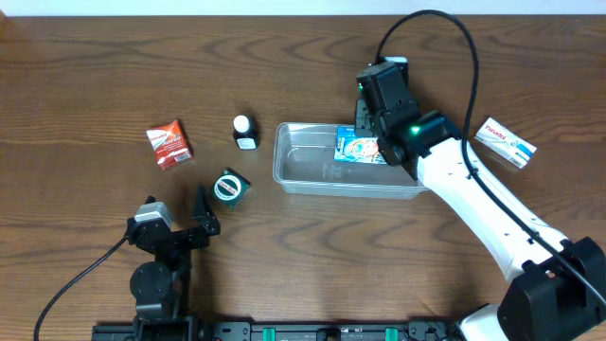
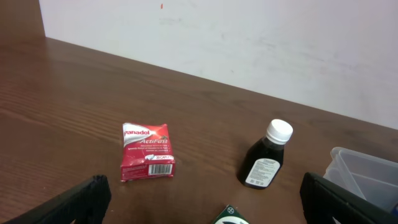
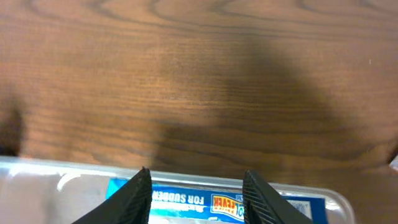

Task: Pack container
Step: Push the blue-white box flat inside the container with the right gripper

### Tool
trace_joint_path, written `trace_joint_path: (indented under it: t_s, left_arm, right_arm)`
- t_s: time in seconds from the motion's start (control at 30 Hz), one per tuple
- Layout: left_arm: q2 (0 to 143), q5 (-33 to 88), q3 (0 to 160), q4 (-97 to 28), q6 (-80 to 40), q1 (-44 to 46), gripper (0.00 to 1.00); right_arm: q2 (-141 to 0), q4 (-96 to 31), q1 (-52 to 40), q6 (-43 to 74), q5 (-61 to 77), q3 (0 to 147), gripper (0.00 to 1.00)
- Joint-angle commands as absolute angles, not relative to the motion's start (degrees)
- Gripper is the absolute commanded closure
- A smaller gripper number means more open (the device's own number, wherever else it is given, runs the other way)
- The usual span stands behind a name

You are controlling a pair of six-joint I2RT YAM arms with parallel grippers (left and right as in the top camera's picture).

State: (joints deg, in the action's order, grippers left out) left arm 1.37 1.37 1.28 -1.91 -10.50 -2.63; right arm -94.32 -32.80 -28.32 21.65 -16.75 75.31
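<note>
On the brown counter (image 1: 95, 57), the one clear container (image 1: 308, 163) lies lengthwise at the middle, where either arm could reach it. The right gripper (image 3: 196, 170) hangs over its right end with fingers parted and clamping nothing, and the blue box (image 1: 355, 145) lies flat inside below, which I read as a drop-off. The left gripper (image 1: 176, 220), spread wide and empty, is held up at the near edge facing the goods on its side. By count there are two grippers and four small boxes: the blue one packed, and the red box (image 1: 169, 145), green box (image 1: 230, 187) and white box (image 1: 505, 142) loose. There is also one dark bottle (image 1: 245, 132), standing upright.
</note>
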Motion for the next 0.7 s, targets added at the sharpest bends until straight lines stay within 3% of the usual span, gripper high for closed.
trace_joint_path:
  t_s: [0.0,0.67]
  left_arm:
    - [1.37,0.86,0.23,-4.05,-10.17,-2.98,0.02]
    - [1.37,0.86,0.23,-4.05,-10.17,-2.98,0.02]
  right_arm:
    - [-95.09,-33.69,-28.08,15.11,-15.75,76.03,0.59]
    - [-100.57,-34.00,-24.71,14.31,-11.53,76.01,0.63]
